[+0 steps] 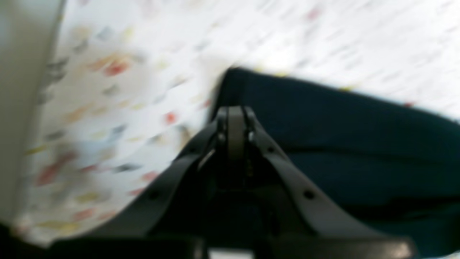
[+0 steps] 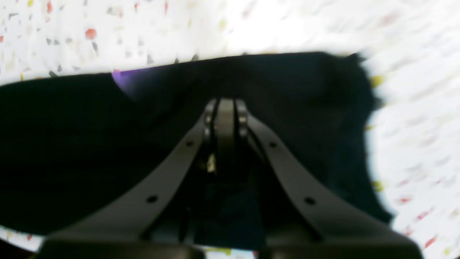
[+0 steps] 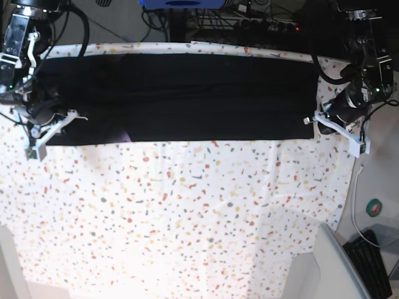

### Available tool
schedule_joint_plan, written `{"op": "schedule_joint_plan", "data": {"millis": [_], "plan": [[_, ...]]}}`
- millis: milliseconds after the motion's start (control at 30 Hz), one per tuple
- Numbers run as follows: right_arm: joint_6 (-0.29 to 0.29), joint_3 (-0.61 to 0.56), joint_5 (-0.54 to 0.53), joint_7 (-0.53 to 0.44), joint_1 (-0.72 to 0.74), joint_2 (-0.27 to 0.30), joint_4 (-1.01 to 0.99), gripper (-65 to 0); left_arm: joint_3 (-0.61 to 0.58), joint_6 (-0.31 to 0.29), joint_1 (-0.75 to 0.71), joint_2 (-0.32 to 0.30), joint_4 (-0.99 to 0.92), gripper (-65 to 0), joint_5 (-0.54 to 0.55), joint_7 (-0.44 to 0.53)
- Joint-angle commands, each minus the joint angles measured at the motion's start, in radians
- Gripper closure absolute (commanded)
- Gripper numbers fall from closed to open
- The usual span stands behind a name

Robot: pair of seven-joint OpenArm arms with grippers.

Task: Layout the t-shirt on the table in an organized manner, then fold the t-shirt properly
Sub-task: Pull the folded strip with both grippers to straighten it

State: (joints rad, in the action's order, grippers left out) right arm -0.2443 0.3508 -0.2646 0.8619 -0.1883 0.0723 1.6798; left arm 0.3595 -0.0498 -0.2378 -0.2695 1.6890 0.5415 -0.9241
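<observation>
T-shirt (image 3: 206,106) partly hidden by arms (image 3: 358,81), left pincer (image 1: 235,111) closed, right pincer (image 2: 226,104) closed

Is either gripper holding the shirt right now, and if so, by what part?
Can't be told: the left gripper and right gripper are both shut over the black t-shirt, but dark tips against dark cloth hide any pinch.

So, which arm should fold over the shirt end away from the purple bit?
Probably the left: its claw is by that end of the shirt. The right claw is nearer the purple bit.
</observation>
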Motion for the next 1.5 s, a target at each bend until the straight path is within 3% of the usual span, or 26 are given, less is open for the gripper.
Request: {"op": "schedule_joint_plan", "data": {"millis": [0,133,267,400,667,767,967,1200,1333,1467], "plan": [[0.004,0.001,-0.008,-0.016,0.022,0.016,-0.023,0.0,-0.024,-0.002,0.002,0.006,0.009,0.0,0.005,0.003],[0.004,0.040,-0.008,-0.082,0.028,0.017,-0.114,0.0,-0.104,-0.002,0.028,0.019,-0.089,0.0,0.005,0.021],[0.004,0.063,-0.006,-0.106,0.014,0.054,-0.191,0.0,-0.185,0.003,0.027,-0.004,-0.220,0.0,0.005,0.161],[0.004,0.067,-0.008,-0.108,0.014,0.054,-0.243,0.0,-0.227,0.005,0.048,-0.030,-0.313,0.0,0.005,0.213],[0.006,0.075,-0.008,-0.099,-0.060,0.034,0.050,0.0,-0.225,0.005,0.051,-0.032,-0.171,0.0,0.005,0.188],[0.006,0.096,-0.008,-0.100,-0.038,0.037,-0.034,0.0,-0.233,0.005,0.053,-0.026,-0.169,0.0,0.005,0.155],[0.006,0.092,-0.008,-0.108,0.060,0.065,-0.300,0.0,-0.234,0.005,0.140,-0.021,-0.326,0.0,0.005,0.185],[0.006,0.092,-0.006,-0.148,0.143,0.093,-0.360,0.0,-0.234,0.003,0.231,-0.026,-0.356,0.0,0.005,0.181],[0.006,0.096,-0.006,-0.111,0.125,0.094,-0.246,0.0,-0.210,0.003,0.206,-0.032,-0.203,0.0,0.012,0.112],[0.006,0.098,-0.011,-0.056,0.045,0.067,-0.034,0.0,-0.073,-0.005,0.079,-0.015,0.000,0.0,0.013,0.047]]}}
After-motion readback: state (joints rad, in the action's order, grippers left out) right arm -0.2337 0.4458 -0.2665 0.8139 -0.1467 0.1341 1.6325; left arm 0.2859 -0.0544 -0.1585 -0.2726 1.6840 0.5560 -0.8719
